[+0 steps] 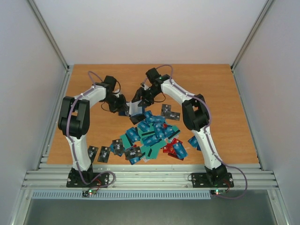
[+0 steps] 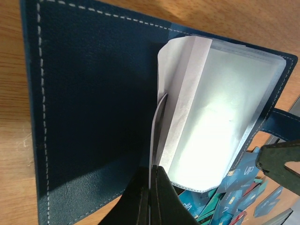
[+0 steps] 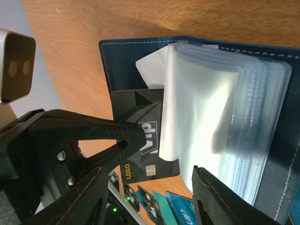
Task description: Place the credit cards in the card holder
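From above. Shows the card holder (image 1: 137, 111) lying open on the wooden table (image 1: 225, 103). Shows the left claw (image 1: 125, 108) right at the left side of the card holder and the right claw (image 1: 139, 102) just behind it. Too small here to tell how far open either claw is. Shows a big heap of credit cards (image 1: 152, 133) just in front of the card holder, blue, teal, black and red, with a few more to its front left.

From the left wrist. Looks down on the open card holder, dark blue with white stitches, and on the clear pockets (image 2: 225, 122) filling its right half. Shows the left claw squeezed shut on a thin flat thing seen from its edge, reaching up to those pockets. Catches one finger of the right claw at the lower right edge of the card holder.

From the right wrist. Shows a black card (image 3: 140, 150) with white letters, one end tucked under the top pocket of the card holder, the other end sticking out to the left. Shows the left claw pinching that end. Shows the right claw half open and holding nothing, its fingers (image 3: 89, 197) spread just in front of the card holder.
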